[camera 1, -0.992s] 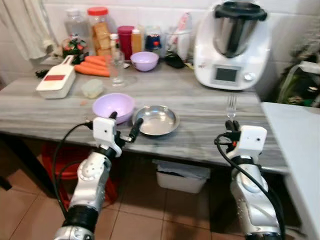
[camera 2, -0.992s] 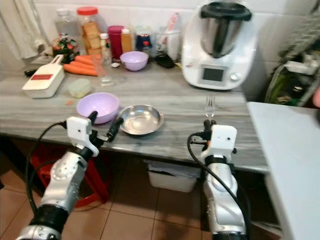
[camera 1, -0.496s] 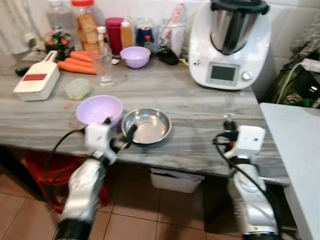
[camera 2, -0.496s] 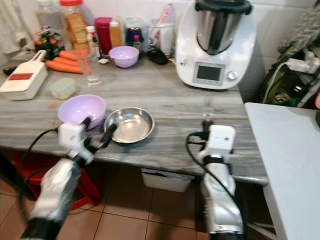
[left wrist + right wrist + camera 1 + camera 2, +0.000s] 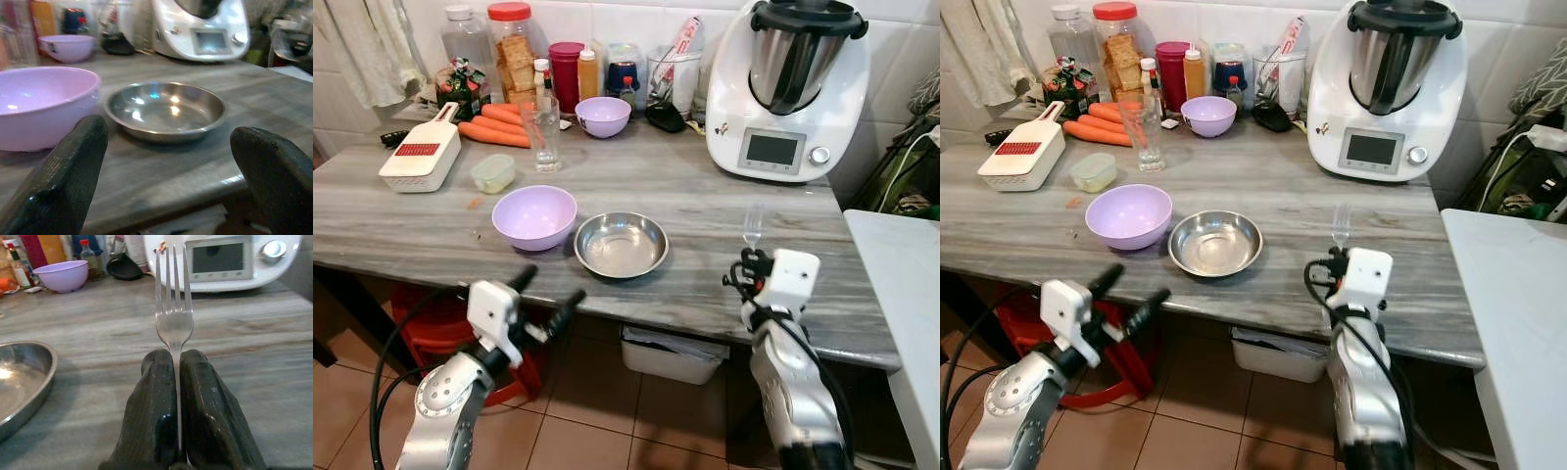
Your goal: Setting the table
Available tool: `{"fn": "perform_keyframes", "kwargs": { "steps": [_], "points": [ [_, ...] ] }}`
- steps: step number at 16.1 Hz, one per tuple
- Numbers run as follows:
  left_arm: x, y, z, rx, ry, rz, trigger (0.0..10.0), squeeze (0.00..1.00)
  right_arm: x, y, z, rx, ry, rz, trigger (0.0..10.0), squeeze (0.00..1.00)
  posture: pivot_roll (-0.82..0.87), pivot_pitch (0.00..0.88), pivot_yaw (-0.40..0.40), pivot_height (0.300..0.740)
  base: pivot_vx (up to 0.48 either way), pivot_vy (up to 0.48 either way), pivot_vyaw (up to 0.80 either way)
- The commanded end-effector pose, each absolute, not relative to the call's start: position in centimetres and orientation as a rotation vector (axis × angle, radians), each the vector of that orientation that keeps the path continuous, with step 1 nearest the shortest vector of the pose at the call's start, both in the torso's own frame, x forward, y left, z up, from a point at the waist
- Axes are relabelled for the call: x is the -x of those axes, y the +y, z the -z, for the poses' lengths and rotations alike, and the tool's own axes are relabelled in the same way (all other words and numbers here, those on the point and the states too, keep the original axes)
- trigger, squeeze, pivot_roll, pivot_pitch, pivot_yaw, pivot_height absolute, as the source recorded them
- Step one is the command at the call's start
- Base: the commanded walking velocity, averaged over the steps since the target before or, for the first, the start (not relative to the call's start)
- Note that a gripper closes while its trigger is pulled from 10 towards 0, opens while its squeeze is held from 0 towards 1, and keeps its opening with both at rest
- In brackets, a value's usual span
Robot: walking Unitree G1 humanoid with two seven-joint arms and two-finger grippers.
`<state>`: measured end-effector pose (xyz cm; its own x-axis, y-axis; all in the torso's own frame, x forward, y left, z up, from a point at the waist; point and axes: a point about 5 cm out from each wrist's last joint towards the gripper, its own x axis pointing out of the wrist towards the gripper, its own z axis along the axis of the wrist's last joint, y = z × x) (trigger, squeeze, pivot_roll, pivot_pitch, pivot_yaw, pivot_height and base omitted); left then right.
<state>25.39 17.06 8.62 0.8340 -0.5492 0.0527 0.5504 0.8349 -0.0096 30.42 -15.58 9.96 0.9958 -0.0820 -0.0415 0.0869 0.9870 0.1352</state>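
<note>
Fork (image 5: pixel 173 318) stayed clenched level in right pincer (image 5: pixel 751 262), right of steel dish (image 5: pixel 621 244). Left pincer (image 5: pixel 549 299), released, had drawn back in front of table (image 5: pixel 705 196) edge; placing pending.

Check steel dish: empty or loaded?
Empty. The steel dish shows bare shiny metal inside in the head and left wrist views; the fork sits in the right gripper's fingers.
</note>
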Motion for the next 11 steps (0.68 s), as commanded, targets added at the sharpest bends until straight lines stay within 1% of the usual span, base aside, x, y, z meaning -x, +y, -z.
{"fn": "perform_keyframes", "kwargs": {
  "steps": [1,3,6,8,11],
  "points": [
    [-25.3,16.8,-9.0,0.014,-0.049,0.624,10.0,0.0,-30.9,-15.3,-9.9,-0.159,0.06,0.077,10.0,0.0,0.02,0.0,-0.014,0.74,0.0,0.0,0.0],
    [-24.8,16.6,-8.9,-0.009,-0.039,0.671,10.0,0.0,-31.7,-14.2,-9.7,-0.196,0.099,0.05,10.0,0.0,0.03,0.0,-0.013,0.74,0.0,0.0,0.0],
    [-24.5,16.5,-8.8,0.01,-0.029,0.701,10.0,0.0,-33.0,-12.6,-9.1,-0.281,0.193,0.04,10.0,0.0,0.03,0.0,-0.013,0.74,0.0,0.0,0.0],
    [-24.3,16.5,-8.5,0.004,-0.021,0.71,10.0,0.0,-33.7,-11.6,-9.3,-0.299,0.207,0.03,10.0,0.0,0.04,0.0,-0.013,0.74,0.0,0.0,0.0],
    [-24.2,16.6,-7.9,0.006,-0.009,0.717,10.0,0.0,-34.4,-11.1,-9.1,-0.316,0.24,0.039,10.0,0.0,0.05,0.0,-0.011,0.74,0.0,0.0,0.0]
  ]
}}
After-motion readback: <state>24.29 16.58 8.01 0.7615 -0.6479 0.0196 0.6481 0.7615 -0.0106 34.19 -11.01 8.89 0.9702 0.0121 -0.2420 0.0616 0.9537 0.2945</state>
